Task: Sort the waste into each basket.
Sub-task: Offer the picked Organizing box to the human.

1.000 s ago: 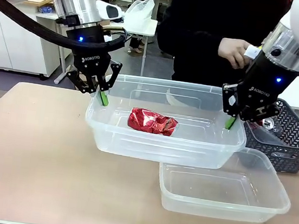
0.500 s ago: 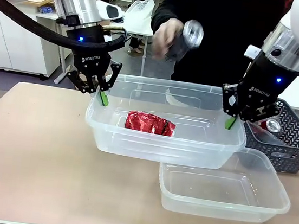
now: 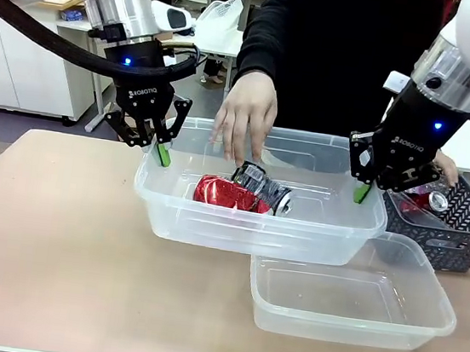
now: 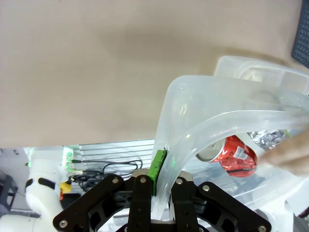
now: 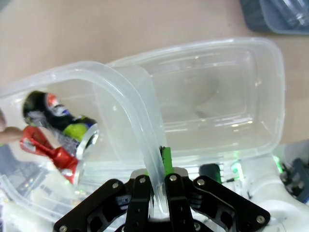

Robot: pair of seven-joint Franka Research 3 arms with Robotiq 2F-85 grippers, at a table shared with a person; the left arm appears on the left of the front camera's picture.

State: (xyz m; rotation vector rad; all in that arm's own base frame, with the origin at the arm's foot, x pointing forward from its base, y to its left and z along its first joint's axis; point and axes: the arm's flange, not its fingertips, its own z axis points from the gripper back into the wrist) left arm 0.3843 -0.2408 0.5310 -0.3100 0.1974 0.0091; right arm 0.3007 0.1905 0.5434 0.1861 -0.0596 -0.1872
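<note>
A crushed red can (image 3: pixel 226 194) lies inside a clear plastic tub (image 3: pixel 254 230) that is held up off the table (image 3: pixel 55 240), and a second crushed can (image 3: pixel 261 187), dark with a silver end, rests against it on the side nearer the right end effector. The tub is gripped at both short ends: the left end effector (image 3: pixel 162 152) is pinched on the rim at one end, and the right end effector (image 3: pixel 360 191) is pinched on the rim at the opposite end, each with a green pad pressed against the plastic wall. A person's hand (image 3: pixel 246 115) hangs over the tub's far wall between the two end effectors, fingers pointing down just above the cans. Below the right end effector, a second clear tub (image 3: pixel 388 328) sits on the table, partly under the lifted one. Beyond the right end effector stands a dark lattice basket (image 3: pixel 460 229) with waste in it.
</note>
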